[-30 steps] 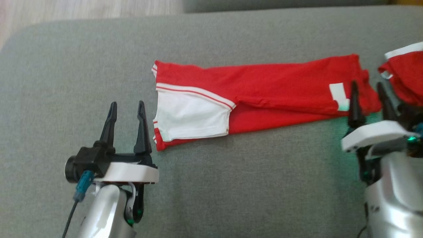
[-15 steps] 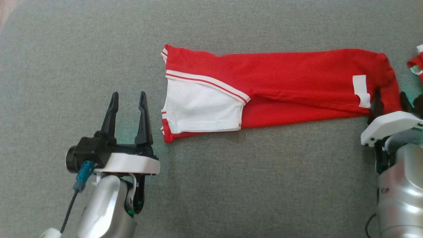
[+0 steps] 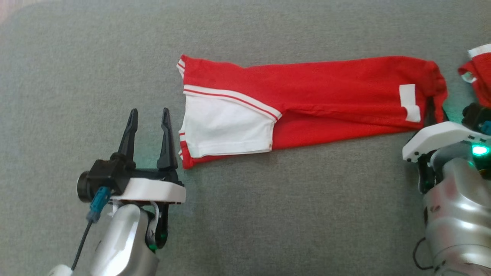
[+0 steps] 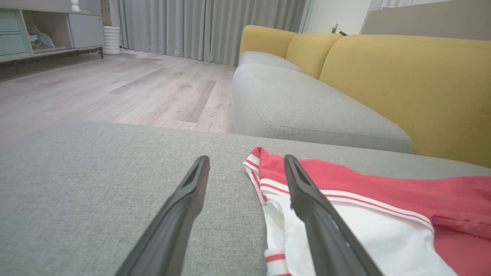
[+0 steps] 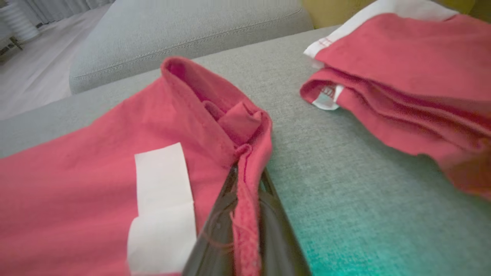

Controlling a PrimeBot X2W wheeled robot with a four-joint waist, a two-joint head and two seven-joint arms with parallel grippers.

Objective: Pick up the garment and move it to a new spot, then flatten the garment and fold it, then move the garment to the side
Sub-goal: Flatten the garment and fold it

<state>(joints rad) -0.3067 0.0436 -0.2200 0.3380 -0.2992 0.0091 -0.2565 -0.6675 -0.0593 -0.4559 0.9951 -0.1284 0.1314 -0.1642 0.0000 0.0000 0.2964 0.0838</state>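
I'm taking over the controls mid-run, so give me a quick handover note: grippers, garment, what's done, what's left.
Left gripper: open, empty, at the white-panelled end of the red garment.
Right gripper: shut on the garment's edge at the opposite end.
Garment: flat in a long strip on the grey cushion. A second folded red garment lies apart, further right.
Done: apparently laid out and folded lengthwise.
Left: probably grip the left end, fold across, move it aside.
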